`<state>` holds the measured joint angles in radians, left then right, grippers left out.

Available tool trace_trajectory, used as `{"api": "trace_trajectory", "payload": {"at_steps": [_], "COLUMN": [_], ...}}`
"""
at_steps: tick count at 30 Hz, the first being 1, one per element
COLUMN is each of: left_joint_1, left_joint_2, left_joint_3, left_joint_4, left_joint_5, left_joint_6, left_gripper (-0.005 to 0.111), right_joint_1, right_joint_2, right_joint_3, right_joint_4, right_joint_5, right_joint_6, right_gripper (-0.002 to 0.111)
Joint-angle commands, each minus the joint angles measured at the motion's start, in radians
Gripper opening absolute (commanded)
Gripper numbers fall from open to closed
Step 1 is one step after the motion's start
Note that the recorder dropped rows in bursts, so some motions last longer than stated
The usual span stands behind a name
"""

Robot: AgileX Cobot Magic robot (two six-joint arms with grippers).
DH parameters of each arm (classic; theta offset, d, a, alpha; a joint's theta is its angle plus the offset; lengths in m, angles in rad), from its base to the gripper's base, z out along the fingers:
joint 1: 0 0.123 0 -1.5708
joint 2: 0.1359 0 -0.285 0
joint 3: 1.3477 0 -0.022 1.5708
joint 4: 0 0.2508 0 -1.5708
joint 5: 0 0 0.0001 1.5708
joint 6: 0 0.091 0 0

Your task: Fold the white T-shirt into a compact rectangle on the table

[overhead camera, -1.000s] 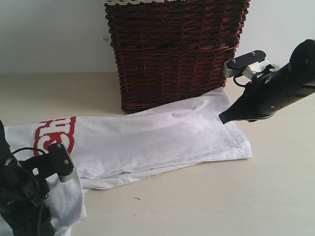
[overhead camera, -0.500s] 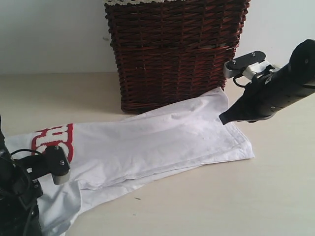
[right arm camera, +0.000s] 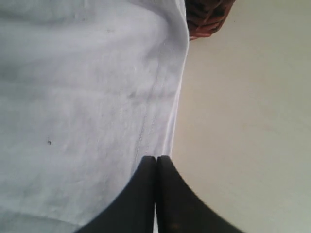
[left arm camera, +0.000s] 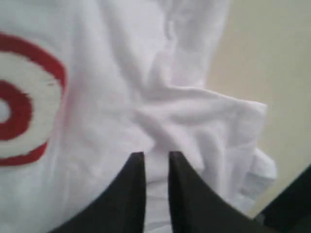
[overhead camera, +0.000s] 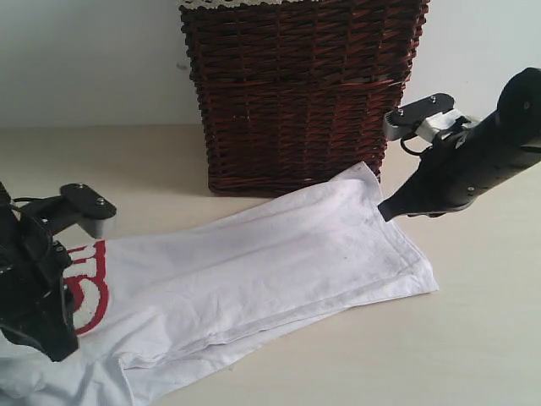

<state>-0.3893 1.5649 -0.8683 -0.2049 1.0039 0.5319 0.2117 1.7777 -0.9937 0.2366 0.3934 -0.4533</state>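
The white T-shirt (overhead camera: 270,262) lies stretched out in a long band on the table (overhead camera: 439,355), running from the basket's front down to the lower left. Its red lettering (overhead camera: 91,283) shows beside my left arm. My left gripper (overhead camera: 57,348) points down at the bunched left end. In the left wrist view a fold of the T-shirt (left arm camera: 194,116) lies below the nearly closed, empty fingers of that gripper (left arm camera: 156,155). My right gripper (overhead camera: 385,208) stands at the shirt's right hem. In the right wrist view that gripper (right arm camera: 156,158) is shut, empty, above the hem (right arm camera: 167,121).
A tall dark wicker basket (overhead camera: 304,93) with lace trim stands at the back, close behind the shirt's upper corner. A pale wall rises behind it. Bare table (right arm camera: 243,121) lies right of the hem and along the front edge.
My left arm has lifted and swung towards the back, dragging the shirt's left end down and left. The band has turned more diagonal, and its upper right corner slid left. The right gripper stayed put.
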Motion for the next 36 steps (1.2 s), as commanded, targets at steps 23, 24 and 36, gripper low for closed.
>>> {"api": "trace_trajectory", "payload": {"at_steps": [23, 24, 36], "left_joint_1": [0.369, 0.369, 0.367], "left_joint_2": [0.281, 0.287, 0.208], "left_joint_3": [0.016, 0.001, -0.117], "left_joint_4": [0.302, 0.297, 0.274], "left_joint_5": [-0.499, -0.487, -0.510], "left_joint_6": [-0.513, -0.513, -0.503], "left_gripper": [0.000, 0.000, 0.000], "right_joint_1": [-0.002, -0.002, -0.002], "right_joint_2": [0.272, 0.275, 0.281], "right_joint_3": [-0.101, -0.101, -0.099], "right_joint_4": [0.231, 0.205, -0.249], "right_joint_5": [0.089, 0.091, 0.438], "right_joint_6": [-0.301, -0.269, 0.143], "right_gripper": [0.000, 0.000, 0.000]}}
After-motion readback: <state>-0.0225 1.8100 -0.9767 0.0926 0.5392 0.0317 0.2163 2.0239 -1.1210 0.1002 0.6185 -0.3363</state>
